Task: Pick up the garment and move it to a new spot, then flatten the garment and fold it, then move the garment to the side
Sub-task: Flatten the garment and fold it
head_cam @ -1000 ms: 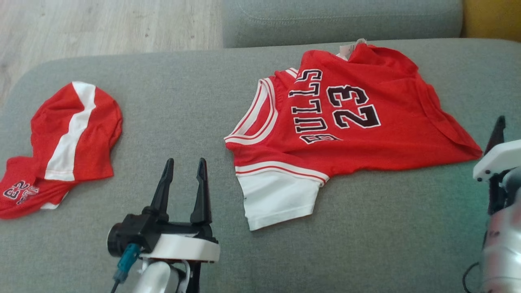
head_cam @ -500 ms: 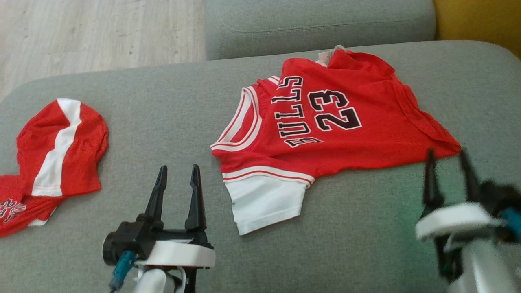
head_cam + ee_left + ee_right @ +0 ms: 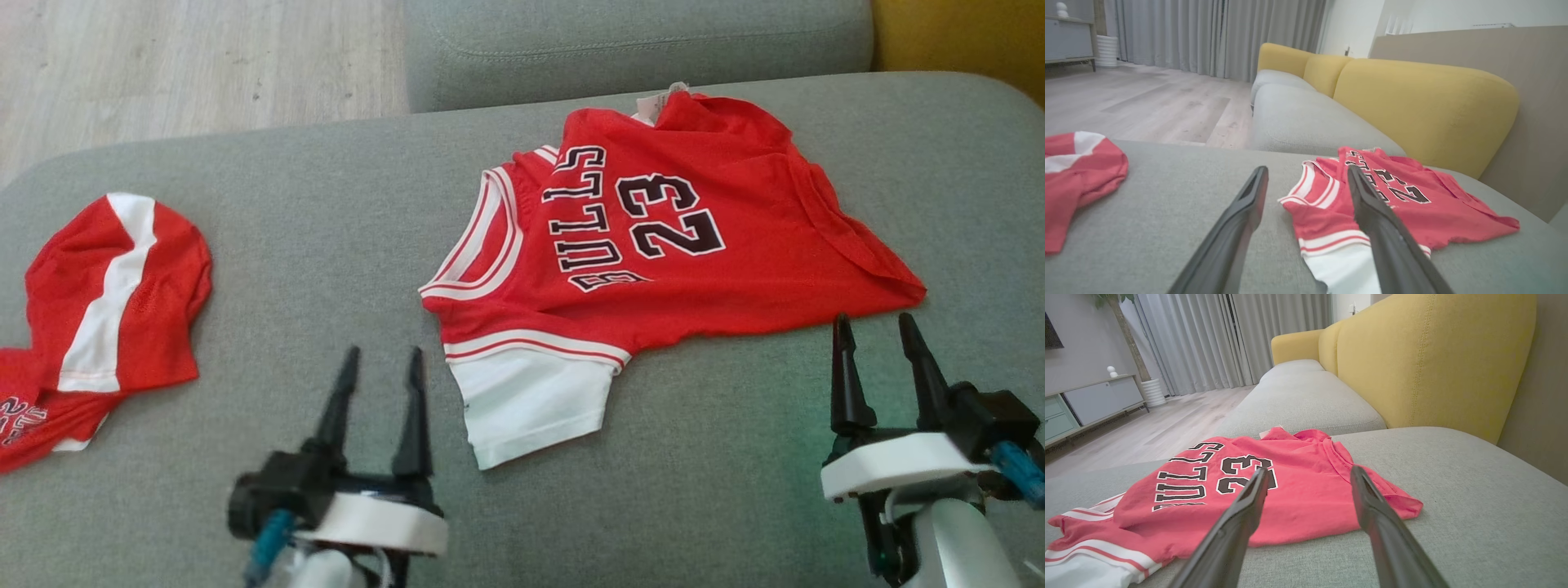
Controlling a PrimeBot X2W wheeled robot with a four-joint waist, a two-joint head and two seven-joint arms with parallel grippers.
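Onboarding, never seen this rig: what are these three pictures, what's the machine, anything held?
It is a wheeled robot with two arms. The picture from above comes from its head camera, looking down at a grey sofa cushion. At the bottom are its left gripper and right gripper, each with two dark fingers, both open, holding nothing. The other two pictures come from a camera on each wrist, looking along that gripper's fingers. On the cushion lies a rumpled red jersey printed BULLS 23. A second red and white garment lies apart at the robot's left. A yellow backrest stands behind.
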